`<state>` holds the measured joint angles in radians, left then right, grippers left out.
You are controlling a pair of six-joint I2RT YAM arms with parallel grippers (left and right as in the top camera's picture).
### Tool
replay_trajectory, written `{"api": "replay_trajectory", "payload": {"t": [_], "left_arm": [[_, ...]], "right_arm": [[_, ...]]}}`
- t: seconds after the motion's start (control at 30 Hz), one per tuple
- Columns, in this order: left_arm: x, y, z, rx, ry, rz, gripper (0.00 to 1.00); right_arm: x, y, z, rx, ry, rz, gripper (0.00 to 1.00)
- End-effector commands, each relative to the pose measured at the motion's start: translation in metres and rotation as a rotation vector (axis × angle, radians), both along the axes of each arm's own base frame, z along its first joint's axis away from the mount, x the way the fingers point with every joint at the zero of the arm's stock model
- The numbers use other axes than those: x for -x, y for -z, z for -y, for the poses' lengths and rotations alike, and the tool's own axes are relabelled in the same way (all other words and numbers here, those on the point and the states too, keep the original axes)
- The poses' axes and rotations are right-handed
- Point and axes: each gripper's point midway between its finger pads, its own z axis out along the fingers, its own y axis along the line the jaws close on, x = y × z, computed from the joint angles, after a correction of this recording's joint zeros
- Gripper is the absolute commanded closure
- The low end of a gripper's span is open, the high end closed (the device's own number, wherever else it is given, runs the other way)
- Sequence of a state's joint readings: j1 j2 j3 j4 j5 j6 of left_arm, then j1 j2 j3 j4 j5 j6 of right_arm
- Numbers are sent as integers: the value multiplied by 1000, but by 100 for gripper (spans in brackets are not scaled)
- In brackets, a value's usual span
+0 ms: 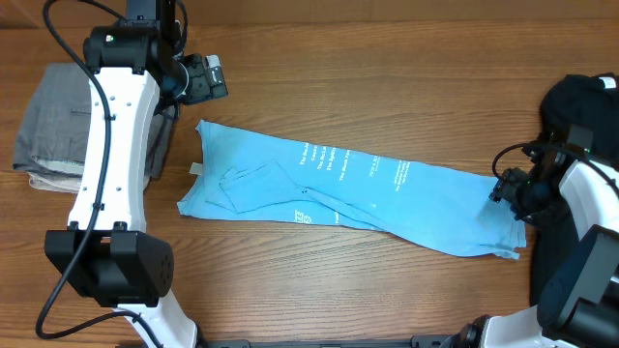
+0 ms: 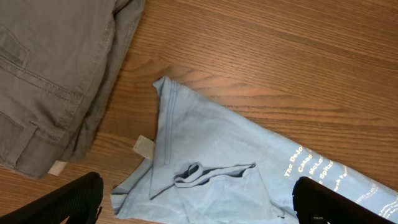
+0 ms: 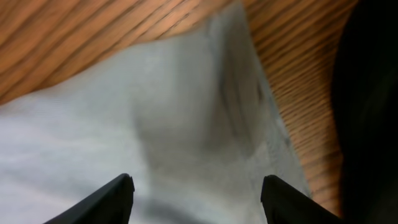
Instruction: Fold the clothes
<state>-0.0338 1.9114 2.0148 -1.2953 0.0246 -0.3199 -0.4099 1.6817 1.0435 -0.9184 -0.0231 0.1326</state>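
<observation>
T-shirt (image 1: 348,188) lay on the table (image 1: 387,58) folded lengthwise into a narrow strip, left gripper (image 2: 199,186) near its collar end, right gripper (image 3: 197,183) over its hem end, both spread apart and empty; crosswise folds looked undone, roughly halfway.

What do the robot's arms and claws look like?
Both arms are white tubes with chunky black joints. The left arm has tiny dark dots along it and thin black cables looping beside it. The right arm looks much the same. The left claw and right claw are black, with two fingers each.
</observation>
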Motion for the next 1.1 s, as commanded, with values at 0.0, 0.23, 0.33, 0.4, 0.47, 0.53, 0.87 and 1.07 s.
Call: {"api": "replay_trajectory", "payload": {"t": [0.0,0.23,0.33,0.4,0.47,0.53,0.87,1.07], "left_arm": [[1,2,-2,-9,-14,-7,0],[1,2,-2,-9,-13,-7,0],[1,2,-2,-9,-14,-7,0],[1,2,-2,-9,-13,-7,0],[1,2,-2,-9,-14,-7,0],[1,2,-2,-10,-14,-7,0],[1,2,-2,-9,-14,-7,0],[1,2,-2,-9,-14,-7,0]], "right_arm": [[9,7,9,73,-9,-15,27],[5,23,11,96,-7,33,22],[6,25,11,97,-7,34,22],[8,26,10,93,-2,27,23],[8,26,10,90,0,24,24],[7,26,9,86,1,31,24],[-5,22,17,105,15,80,28],[-5,21,31,138,46,96,28]]}}
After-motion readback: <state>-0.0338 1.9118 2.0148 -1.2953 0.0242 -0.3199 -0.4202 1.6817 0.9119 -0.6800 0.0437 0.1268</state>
